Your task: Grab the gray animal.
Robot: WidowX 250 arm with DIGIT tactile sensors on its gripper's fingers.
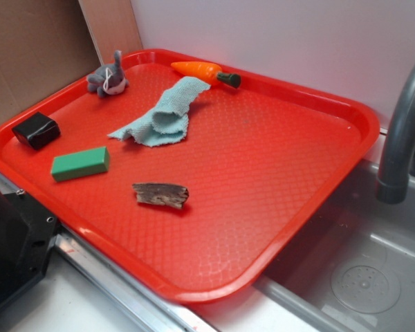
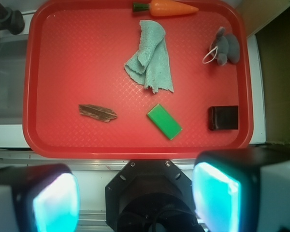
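Nearest your wrist camera, the gripper [image 2: 135, 198] hangs high above the tray's near edge, its pads [image 2: 55, 203] spread wide and holding nothing. The gray plush bunny [image 2: 224, 46] lies at about two o'clock in the red tray [image 2: 53, 58], near the corner, apart from everything. The black block [image 2: 223, 118] sits below it; the green block [image 2: 164, 121] and blue-gray cloth [image 2: 150, 57] are toward the centre.
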